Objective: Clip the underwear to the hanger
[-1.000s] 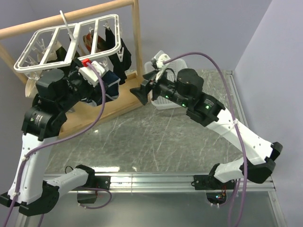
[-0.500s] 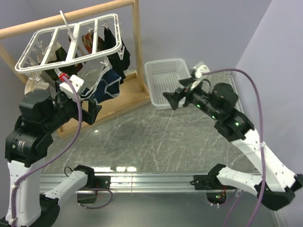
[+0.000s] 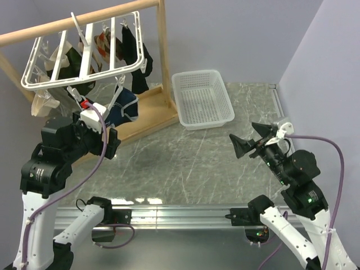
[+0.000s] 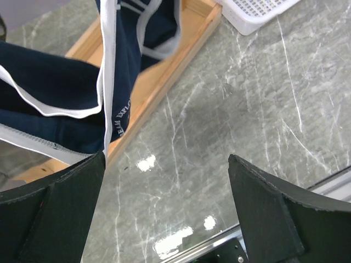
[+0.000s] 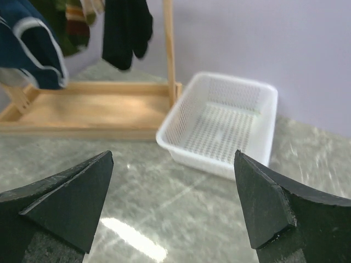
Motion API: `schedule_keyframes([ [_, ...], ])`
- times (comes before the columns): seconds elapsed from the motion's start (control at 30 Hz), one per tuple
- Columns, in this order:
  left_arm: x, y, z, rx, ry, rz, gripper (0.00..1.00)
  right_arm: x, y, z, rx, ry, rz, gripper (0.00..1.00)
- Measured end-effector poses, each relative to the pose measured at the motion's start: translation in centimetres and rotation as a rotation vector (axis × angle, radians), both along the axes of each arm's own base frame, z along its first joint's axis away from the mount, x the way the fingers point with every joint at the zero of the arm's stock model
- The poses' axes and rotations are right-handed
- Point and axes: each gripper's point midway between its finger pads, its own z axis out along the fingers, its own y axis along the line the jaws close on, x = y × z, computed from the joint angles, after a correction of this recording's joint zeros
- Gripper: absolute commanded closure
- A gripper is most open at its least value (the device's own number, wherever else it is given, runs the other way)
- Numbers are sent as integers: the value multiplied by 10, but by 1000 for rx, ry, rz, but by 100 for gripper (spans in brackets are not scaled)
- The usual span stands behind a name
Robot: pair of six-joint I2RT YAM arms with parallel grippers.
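The hanger [image 3: 86,59] is a stiff, light white plastic grid (probably swings on its hook [image 3: 75,23]) above the left gripper [image 4: 165,159], which is wide open and empty, same as the right gripper [image 5: 173,153] well off to its side. The underwear [image 4: 49,93] dangles from it just ahead of the left jaws: soft, floppy navy fabric, so I'd pinch the white trim [image 4: 107,82]

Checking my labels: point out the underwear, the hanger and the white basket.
underwear [image 3: 125,107], top external view, navy front panel.
hanger [image 3: 86,56], top external view, middle bar of the grid.
white basket [image 3: 202,98], top external view, mesh floor.
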Motion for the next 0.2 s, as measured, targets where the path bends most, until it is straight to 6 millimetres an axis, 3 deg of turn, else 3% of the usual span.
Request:
schedule_keyframes([
  [0.2,-2,2,0,-5,-42,5,1,-4,-17,-31,-16,37,-65,0],
])
